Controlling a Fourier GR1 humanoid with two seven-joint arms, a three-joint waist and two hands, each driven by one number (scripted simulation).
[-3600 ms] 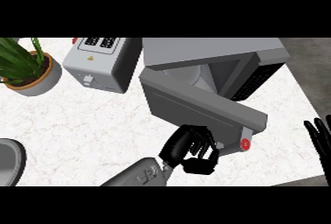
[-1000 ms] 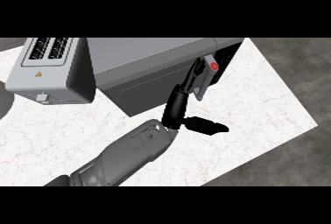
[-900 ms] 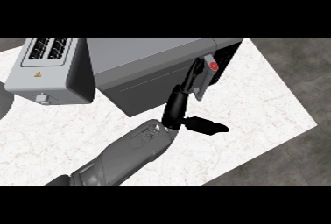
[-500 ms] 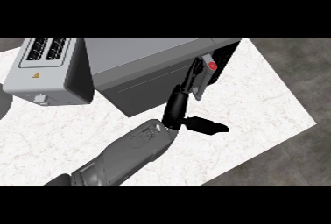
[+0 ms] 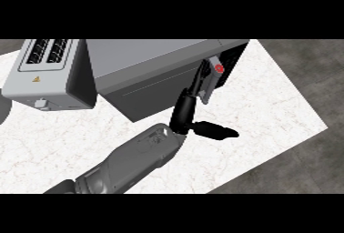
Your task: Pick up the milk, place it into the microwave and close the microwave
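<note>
Now left hand (image 5: 184,113), fingers straight and together, thumb splayed, lies flat on the door (image 5: 158,95) of the microwave (image 5: 148,57), likely to shove it shut; milk unseen, presumably inside; right hand out of view.

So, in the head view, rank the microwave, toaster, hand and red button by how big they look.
Largest to smallest:
1. microwave
2. toaster
3. left hand
4. red button
No two look alike enough to tie.
</note>
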